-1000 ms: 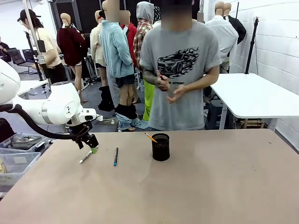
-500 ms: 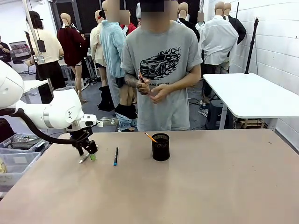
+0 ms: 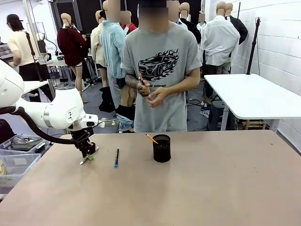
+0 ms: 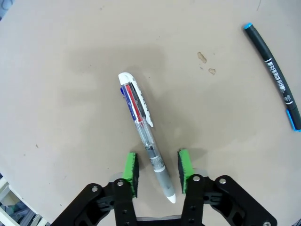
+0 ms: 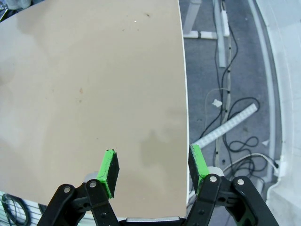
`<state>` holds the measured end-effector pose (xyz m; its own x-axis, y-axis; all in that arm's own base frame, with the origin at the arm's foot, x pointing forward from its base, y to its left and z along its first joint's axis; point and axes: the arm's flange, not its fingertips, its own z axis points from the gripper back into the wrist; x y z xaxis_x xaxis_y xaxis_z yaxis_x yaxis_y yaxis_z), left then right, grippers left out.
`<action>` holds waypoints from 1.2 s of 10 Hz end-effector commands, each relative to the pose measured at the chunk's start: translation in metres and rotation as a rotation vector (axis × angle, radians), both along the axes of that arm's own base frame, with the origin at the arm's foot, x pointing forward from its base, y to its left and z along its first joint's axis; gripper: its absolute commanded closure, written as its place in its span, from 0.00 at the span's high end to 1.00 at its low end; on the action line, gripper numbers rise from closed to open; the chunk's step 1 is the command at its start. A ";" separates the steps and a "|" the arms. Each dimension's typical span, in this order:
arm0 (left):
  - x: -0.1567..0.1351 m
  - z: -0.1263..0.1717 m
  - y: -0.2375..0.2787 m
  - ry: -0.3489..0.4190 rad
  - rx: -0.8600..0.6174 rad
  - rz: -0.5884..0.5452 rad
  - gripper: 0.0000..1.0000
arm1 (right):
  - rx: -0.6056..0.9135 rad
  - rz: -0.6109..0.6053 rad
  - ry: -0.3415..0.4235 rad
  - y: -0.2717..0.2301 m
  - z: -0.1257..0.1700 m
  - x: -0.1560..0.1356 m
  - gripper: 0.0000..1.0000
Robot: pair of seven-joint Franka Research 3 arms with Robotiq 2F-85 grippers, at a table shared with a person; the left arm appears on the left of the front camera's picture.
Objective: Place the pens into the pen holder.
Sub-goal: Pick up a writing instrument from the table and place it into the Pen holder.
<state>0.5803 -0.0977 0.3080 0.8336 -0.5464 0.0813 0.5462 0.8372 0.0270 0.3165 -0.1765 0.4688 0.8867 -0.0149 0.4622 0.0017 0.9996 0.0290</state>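
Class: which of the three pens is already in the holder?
The orange pen, leaning in the mesh holder; the white pen and black pen lie flat on the table.

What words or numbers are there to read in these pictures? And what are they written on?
Nothing here can be read for sure.
Black pen: white print along the barrel, too small to read.
White pen: any print on it is too blurred to read.
T-shirt: a line of letters under the car drawing, too small to read.
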 end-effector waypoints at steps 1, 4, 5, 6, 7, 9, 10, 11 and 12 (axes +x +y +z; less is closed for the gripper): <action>0.002 -0.007 -0.001 -0.001 0.018 0.014 0.00 | 0.000 0.000 0.002 0.000 0.000 0.000 0.75; 0.002 -0.012 -0.005 0.008 0.026 -0.005 0.00 | 0.000 0.000 0.002 0.000 0.000 0.000 0.75; -0.001 -0.010 -0.002 0.006 0.019 -0.011 0.00 | 0.000 0.000 0.002 0.000 0.000 0.000 0.75; -0.006 0.001 0.002 -0.006 -0.020 -0.034 0.00 | 0.000 0.000 0.002 0.000 0.000 0.000 0.75; -0.015 0.021 0.006 -0.038 -0.105 -0.092 0.00 | 0.000 0.000 0.002 0.000 0.000 0.000 0.75; -0.030 0.060 0.020 -0.126 -0.249 -0.166 0.00 | 0.000 0.000 0.002 0.000 0.000 0.000 0.75; -0.037 0.072 0.024 -0.164 -0.315 -0.215 0.00 | 0.000 0.000 0.002 0.000 0.000 0.000 0.75; -0.039 0.076 0.023 -0.174 -0.369 -0.259 0.00 | 0.000 0.000 0.002 0.000 0.000 0.000 0.75; -0.040 0.077 0.020 -0.190 -0.440 -0.304 0.00 | 0.000 0.000 0.002 0.000 0.000 0.000 0.75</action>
<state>0.5501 -0.0889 0.3987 0.6329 -0.6287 0.4518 0.7373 0.6675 -0.1039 0.3165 -0.1764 0.4688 0.8867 -0.0149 0.4622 0.0017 0.9996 0.0290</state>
